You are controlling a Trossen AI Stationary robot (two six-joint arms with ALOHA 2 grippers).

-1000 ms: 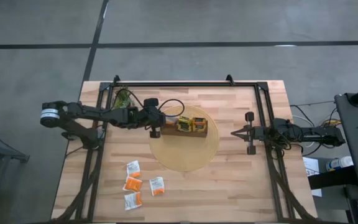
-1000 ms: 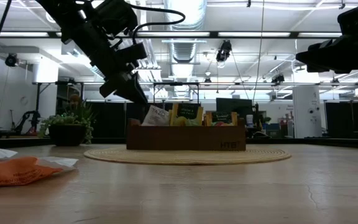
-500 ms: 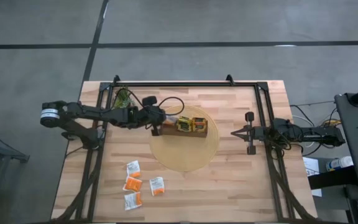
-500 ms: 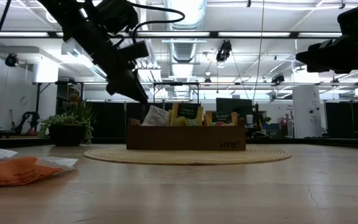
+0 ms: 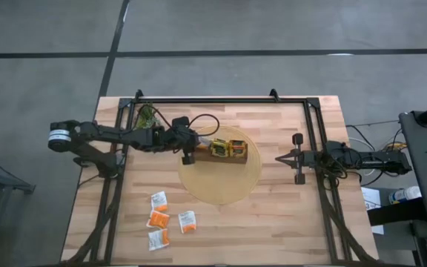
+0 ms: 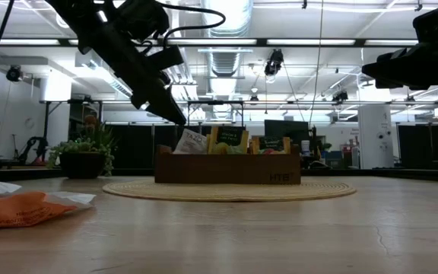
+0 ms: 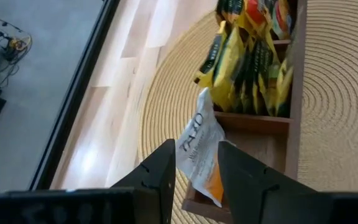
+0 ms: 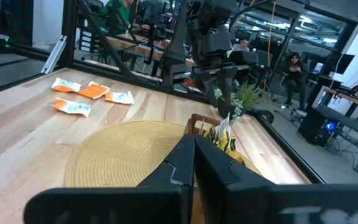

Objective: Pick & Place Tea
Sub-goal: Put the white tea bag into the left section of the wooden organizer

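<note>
- Your left tool [image 7: 194,171] hangs just above the end compartment of the wooden tray [image 5: 221,157], fingers apart and gripping nothing.
- A white-and-orange sachet [image 7: 201,152] leans in that compartment, beside the yellow sachets [image 7: 247,59].
- Four more sachets [image 5: 170,220] lie on the desk [image 5: 288,215].
- Your right tool [image 5: 279,158] waits shut at the desk's right side.

Bright overhead strip lights, soft shadows, blurry foreground sachets [image 6: 29,207] in low view.
</note>
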